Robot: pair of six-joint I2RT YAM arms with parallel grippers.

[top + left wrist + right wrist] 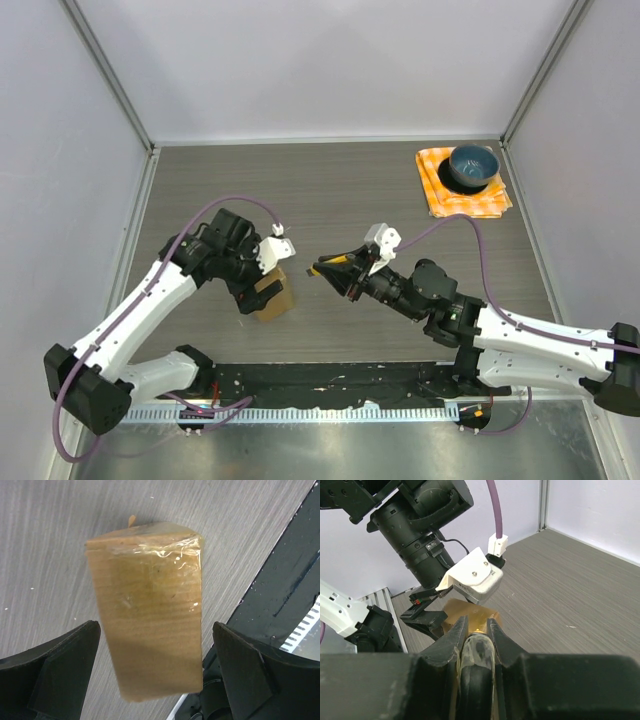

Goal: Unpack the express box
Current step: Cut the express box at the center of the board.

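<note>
Because the left gripper (pixel 155 645) is released, with its fingers (pixel 70 665) standing wide on either side of the box (pixel 150 625) and a gap showing at both, nothing restrains the box. It sits on the table (pixel 45 540) between those fingers; it stands upright on end. The right gripper (pixel 477 625) is clenched on a slim tool (pixel 476 652), whose tip projects just ahead of its fingers toward the box. If the tool presses on the box before the left fingers close, the box is likely to tip or slide out from between them. If the tip misses the clear tape (pixel 165 550) at the end farthest from the left fingers, it may tear the cardboard or strike the left gripper close ahead. No brand, label or writing is legible on the box or the tape.
</note>
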